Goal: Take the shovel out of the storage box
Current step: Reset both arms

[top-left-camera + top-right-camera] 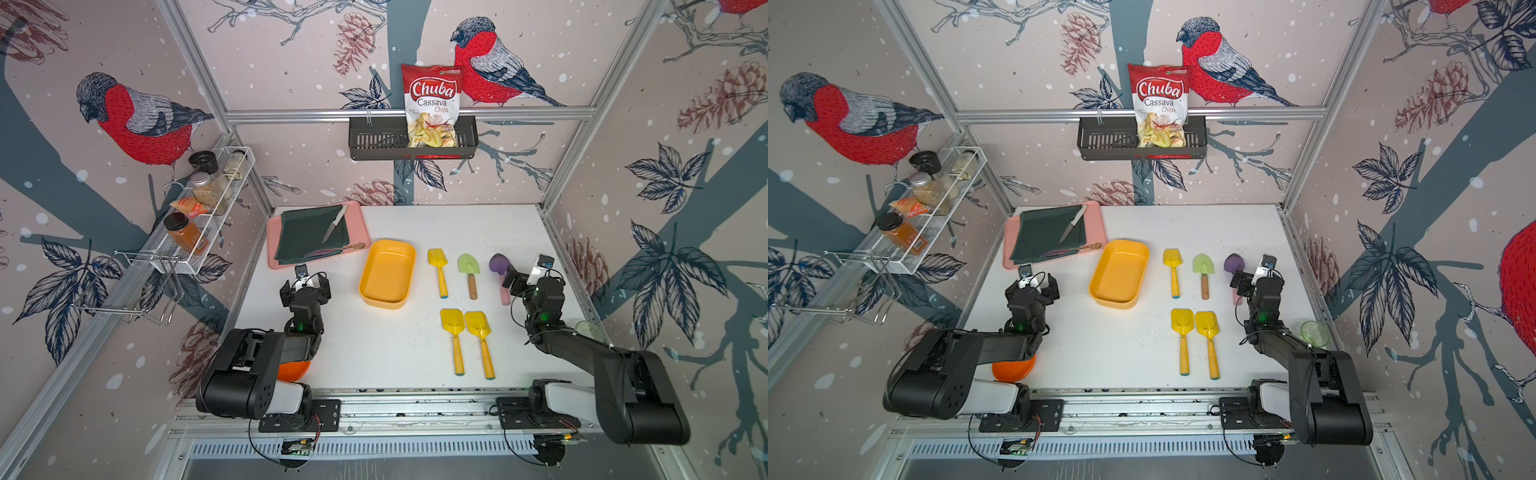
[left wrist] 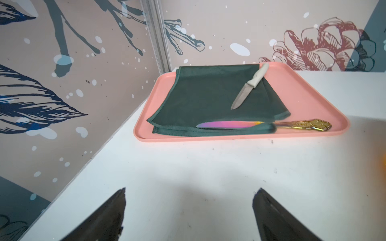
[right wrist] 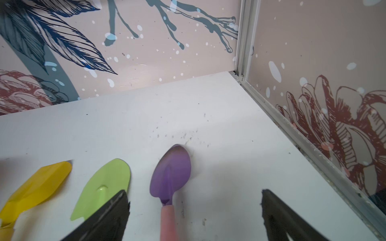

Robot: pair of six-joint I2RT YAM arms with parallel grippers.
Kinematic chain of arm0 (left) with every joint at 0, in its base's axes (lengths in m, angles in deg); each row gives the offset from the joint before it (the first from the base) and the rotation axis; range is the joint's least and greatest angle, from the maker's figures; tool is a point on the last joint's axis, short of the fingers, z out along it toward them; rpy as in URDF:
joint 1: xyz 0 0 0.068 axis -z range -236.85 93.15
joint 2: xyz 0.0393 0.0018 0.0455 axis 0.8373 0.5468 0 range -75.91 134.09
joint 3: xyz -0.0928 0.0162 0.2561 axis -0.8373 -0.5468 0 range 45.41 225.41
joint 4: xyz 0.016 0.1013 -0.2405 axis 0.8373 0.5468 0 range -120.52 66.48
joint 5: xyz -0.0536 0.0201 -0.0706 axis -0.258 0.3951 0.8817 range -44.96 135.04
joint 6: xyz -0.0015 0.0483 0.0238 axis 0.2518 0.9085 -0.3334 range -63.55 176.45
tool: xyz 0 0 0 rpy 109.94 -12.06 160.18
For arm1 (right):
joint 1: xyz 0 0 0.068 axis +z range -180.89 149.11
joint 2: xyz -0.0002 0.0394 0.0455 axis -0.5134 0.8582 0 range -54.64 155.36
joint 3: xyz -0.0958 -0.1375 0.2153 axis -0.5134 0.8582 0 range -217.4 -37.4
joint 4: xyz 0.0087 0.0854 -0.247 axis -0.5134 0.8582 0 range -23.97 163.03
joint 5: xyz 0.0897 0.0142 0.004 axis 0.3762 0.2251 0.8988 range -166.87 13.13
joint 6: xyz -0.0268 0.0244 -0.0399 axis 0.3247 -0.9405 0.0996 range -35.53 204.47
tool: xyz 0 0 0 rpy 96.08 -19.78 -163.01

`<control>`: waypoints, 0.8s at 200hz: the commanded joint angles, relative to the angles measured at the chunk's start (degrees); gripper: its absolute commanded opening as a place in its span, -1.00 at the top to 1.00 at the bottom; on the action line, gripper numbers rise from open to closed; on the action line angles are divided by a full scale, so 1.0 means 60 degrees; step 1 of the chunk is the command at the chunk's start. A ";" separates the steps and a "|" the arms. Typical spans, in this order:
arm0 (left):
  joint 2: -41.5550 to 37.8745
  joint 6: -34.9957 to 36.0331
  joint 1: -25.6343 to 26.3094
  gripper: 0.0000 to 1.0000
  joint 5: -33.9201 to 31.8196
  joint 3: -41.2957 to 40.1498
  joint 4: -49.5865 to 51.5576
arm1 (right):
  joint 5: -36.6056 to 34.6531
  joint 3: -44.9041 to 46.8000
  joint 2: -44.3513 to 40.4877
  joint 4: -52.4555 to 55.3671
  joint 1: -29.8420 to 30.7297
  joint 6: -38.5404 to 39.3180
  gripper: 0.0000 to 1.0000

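The storage box (image 1: 386, 272) (image 1: 1119, 274), a shallow yellow-orange tub, stands mid-table with nothing visible inside it. Several toy shovels lie on the table to its right. Among them are a yellow one (image 1: 438, 270), a green one (image 1: 469, 274) (image 3: 104, 187) and a purple shovel (image 1: 498, 266) (image 3: 171, 173) with a pink handle. My right gripper (image 1: 519, 279) (image 3: 194, 194) is open well above the table, mostly to the right of that pink handle and not touching it. My left gripper (image 1: 306, 286) (image 2: 190, 190) is open over bare table, left of the box.
A pink tray (image 1: 274, 257) (image 2: 313, 100) with a green cloth and two knives sits at the back left. An orange bowl (image 1: 293, 370) lies under my left arm, and a green glass (image 1: 588, 330) stands by my right arm. Two more yellow shovels (image 1: 467, 336) lie towards the front.
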 commanded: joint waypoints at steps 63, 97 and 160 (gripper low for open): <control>0.0818 -0.0095 -0.0458 -0.93 0.1771 0.0404 -0.1268 | -0.0428 -0.0173 0.1853 -0.2515 0.0168 0.0137 -0.99; 0.0818 -0.0109 -0.0453 -0.96 0.1745 0.0375 -0.1346 | -0.0390 -0.0147 0.1815 -0.2515 0.0147 0.0110 -0.99; 0.0818 -0.0109 -0.0452 -0.96 0.1750 0.0375 -0.1342 | -0.0069 -0.0141 0.1827 -0.2514 -0.0002 0.0063 -0.99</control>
